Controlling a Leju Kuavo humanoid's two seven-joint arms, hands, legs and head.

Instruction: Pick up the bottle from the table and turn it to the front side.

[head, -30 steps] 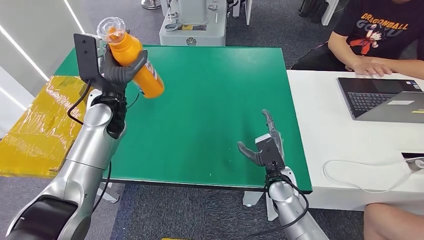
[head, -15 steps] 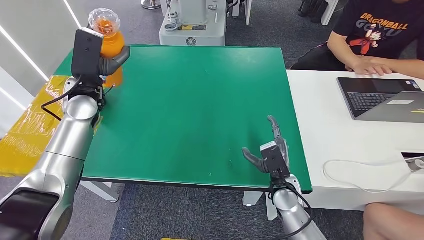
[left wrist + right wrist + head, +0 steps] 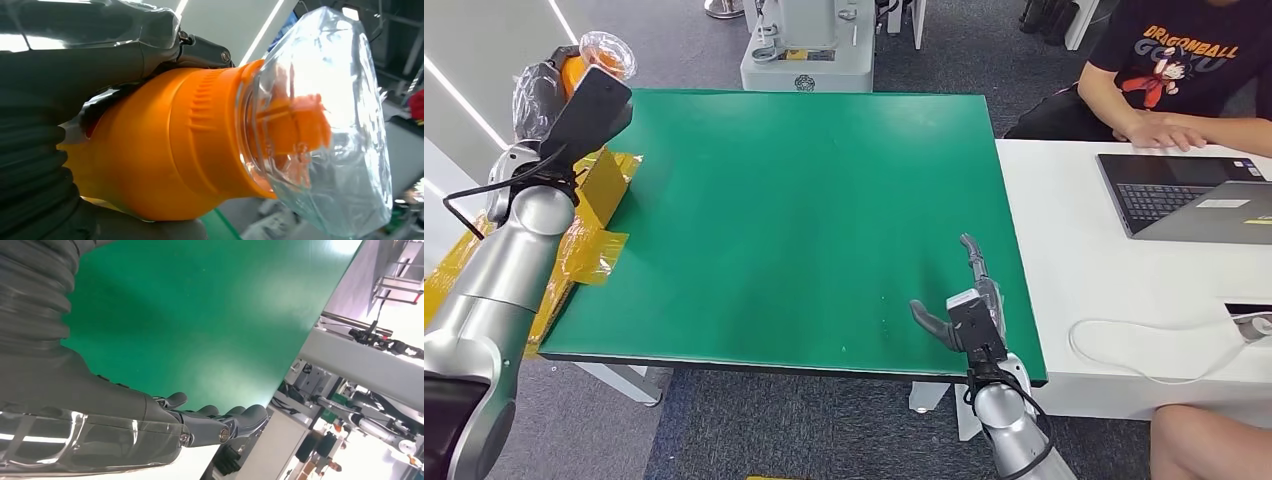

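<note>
Left hand: wrapped around orange bottle, fingers over the top of the body, thumb beneath. Raised high off the far left corner of green table, beyond its left edge; in head view largely masked by the black wrist camera housing. Bottle held clear of the table surface, touching nothing but the hand. Clear domed cap on, orange nozzle visible inside it, cap end pointing away from the wrist. In head view, cap and a strip of orange showing above the housing. Label side not discernible.

Right hand: holding nothing, fingers spread and extended, thumb set apart. Hovering at the near right corner of the table, well above the green surface; not touching it. In right wrist view, fingertips reaching over the table edge.

On the left end of the table: yellow wrapped block, rising above the tabletop. To the right, butted against the green table: white table carrying an open laptop and a white cable. Seated person in black printed T-shirt behind it, 1 hand resting by the laptop. Grey machine base beyond the far edge.
</note>
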